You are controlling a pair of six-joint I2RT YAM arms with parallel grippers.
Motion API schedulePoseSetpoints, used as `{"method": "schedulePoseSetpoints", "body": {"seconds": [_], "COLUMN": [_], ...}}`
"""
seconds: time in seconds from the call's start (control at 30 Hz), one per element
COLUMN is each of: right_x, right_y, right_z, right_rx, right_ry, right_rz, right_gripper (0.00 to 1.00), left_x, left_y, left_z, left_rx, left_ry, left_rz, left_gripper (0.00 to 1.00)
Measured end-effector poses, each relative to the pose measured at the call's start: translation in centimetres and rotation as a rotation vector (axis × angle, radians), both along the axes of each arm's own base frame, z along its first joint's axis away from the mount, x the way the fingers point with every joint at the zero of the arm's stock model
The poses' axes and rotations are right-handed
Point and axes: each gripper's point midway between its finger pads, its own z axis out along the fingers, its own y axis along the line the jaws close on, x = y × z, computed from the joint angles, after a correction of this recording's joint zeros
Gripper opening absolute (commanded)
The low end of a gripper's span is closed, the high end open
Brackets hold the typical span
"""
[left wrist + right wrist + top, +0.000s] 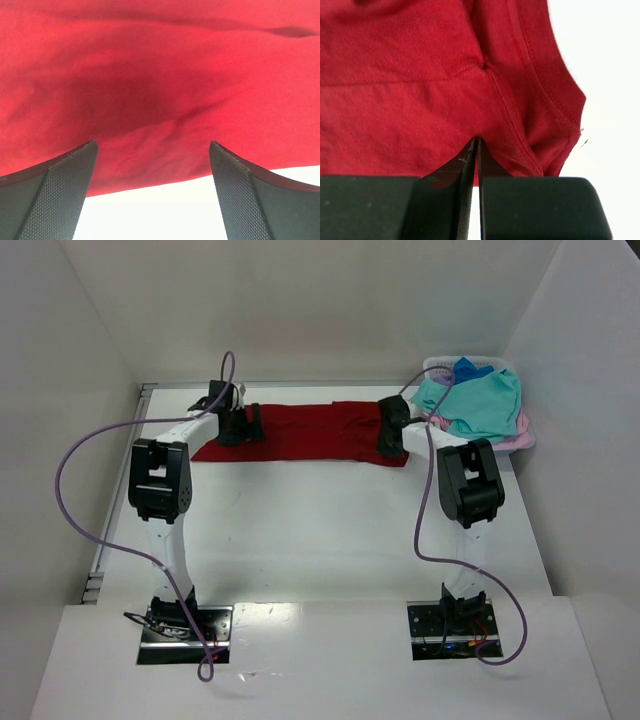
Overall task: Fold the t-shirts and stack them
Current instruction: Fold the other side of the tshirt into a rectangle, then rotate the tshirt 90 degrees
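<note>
- The dark red t-shirt (310, 432) lies along the far edge of the tabletop (320, 530), long axis running left to right.
- Right arm's fingers (462, 170) are pressed together, pinching its near hem by the sleeve at the right end.
- Left arm's fingers (60, 190) are spread over the near hem at the left end; the cloth lies just ahead, not yet gripped.
- Only the wrist views show the grips; only the top view shows the teal t-shirt (480, 400) waiting in the basket (437, 366) at the far right corner.

right gripper (478, 144): pinching hem | dark red t-shirt (405, 110): sleeve to right | white table (612, 75) beneath
</note>
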Motion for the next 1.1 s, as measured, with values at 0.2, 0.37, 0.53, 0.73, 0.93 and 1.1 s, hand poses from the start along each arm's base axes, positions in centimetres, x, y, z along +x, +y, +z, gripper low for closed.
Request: {"method": "schedulePoseSetpoints", "body": {"seconds": [0.2, 0.37, 0.53, 0.73, 0.93, 1.1], "right_x": [0.4, 0.4, 0.3, 0.3, -0.8, -0.7], "right_y": [-0.5, -0.8, -1.3, -1.2, 0.4, 2.2], "right_z": [0.0, 0.0, -0.1, 0.2, 4.8, 14.8], "right_rx": [-0.025, -0.050, -0.058, -0.047, 0.074, 0.199], "right_ry": [-0.002, -0.004, -0.001, -0.006, -0.072, -0.296], "right_rz": [-0.020, -0.037, -0.054, -0.052, 0.026, 0.106], "right_gripper": [0.08, 0.08, 0.08, 0.15, 0.77, 0.98], "left_x": [-0.8, -1.0, -1.3, -1.6, -1.9, 0.6], "left_y": [2.5, 4.9, 6.4, 6.6, 5.7, 4.5], "left_z": [-1.0, -1.2, -1.5, -1.3, 3.8, 9.0], "left_rx": [0.016, 0.026, 0.069, 0.104, 0.151, 0.213], "left_ry": [0.046, 0.064, 0.076, 0.070, -0.110, -0.324], "left_rz": [0.050, 0.100, 0.119, 0.077, -0.148, -0.375], "left_gripper": [0.99, 0.99, 0.99, 0.99, 0.99, 0.99]}}
